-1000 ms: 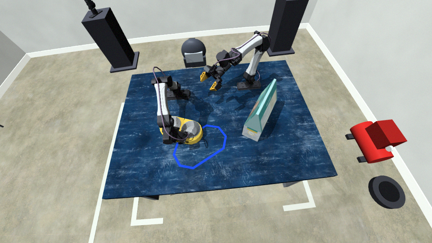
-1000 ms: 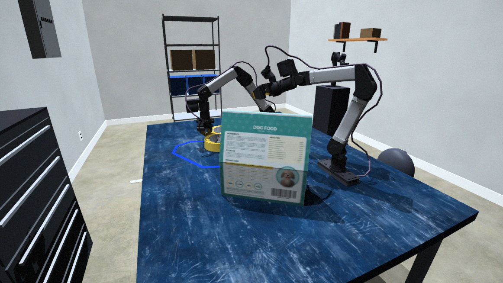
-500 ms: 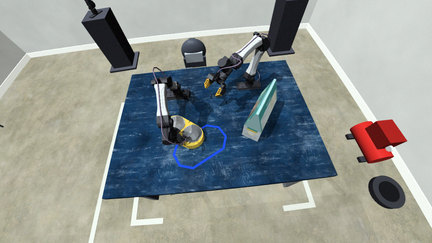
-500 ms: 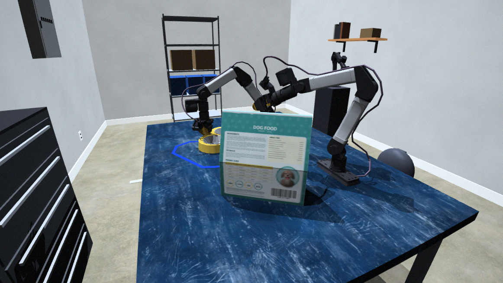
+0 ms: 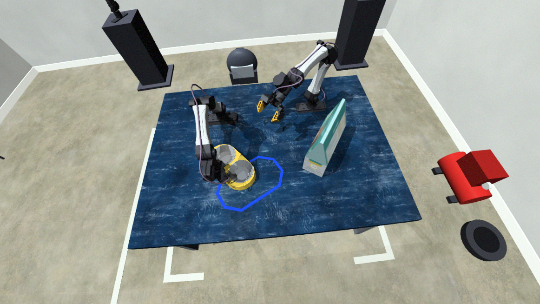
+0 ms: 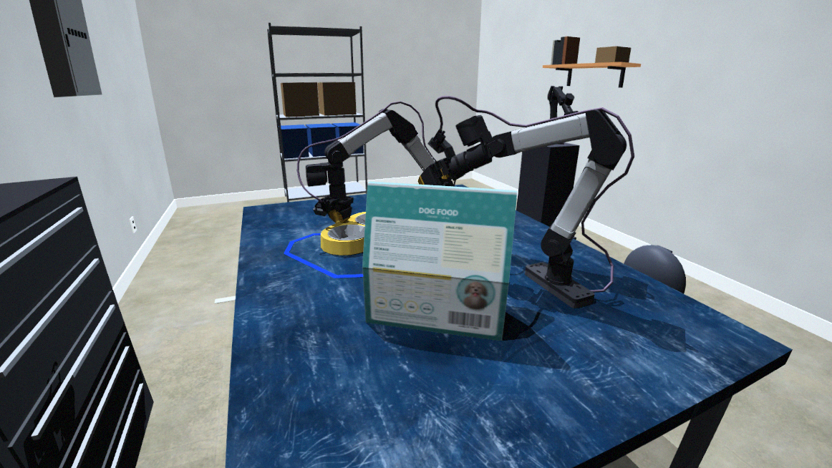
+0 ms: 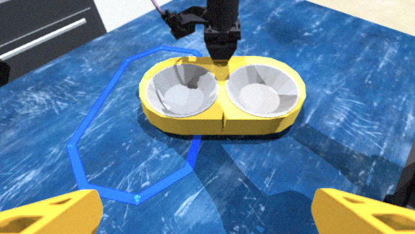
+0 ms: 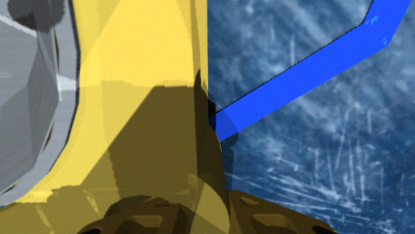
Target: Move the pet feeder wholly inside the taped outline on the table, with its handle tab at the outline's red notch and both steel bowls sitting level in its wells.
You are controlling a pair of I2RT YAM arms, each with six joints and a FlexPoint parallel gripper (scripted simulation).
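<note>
Steel bowls [image 5: 242, 171] [image 6: 347, 232] [image 7: 182, 95] [image 8: 18, 108] seated in yellow feeder [image 5: 241, 185] [image 6: 342, 247] [image 7: 251, 126] [image 8: 143, 54]. Feeder gripped by right jaws [image 5: 229, 175] [image 6: 337, 218]; left jaws [image 5: 266, 116] [image 6: 437, 176] opened. Blue outline [image 5: 260, 197] [image 6: 310, 263] [image 7: 99, 103] [image 8: 305, 77] on worktop [image 5: 339, 203] [image 6: 349, 395] [image 7: 359, 72] [image 8: 323, 143] partly covered.

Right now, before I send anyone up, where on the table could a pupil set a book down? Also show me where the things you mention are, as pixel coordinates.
Likely spots on the table [image 5: 321, 203] [image 6: 349, 406] [image 7: 344, 72] [image 8: 305, 161]: between blue outline [image 5: 260, 197] [image 6: 311, 264] [image 7: 99, 103] [image 8: 301, 79] and the top view's lower edge; between dog food bag [image 5: 325, 139] [image 6: 439, 255] and the right-hand edge there. Crowded: around the feeder [image 5: 241, 186] [image 6: 343, 245] [image 7: 222, 108] [image 8: 143, 54], gripped by the right claw [image 5: 230, 175] [image 6: 337, 220] [image 7: 220, 60] [image 8: 206, 200].
</note>
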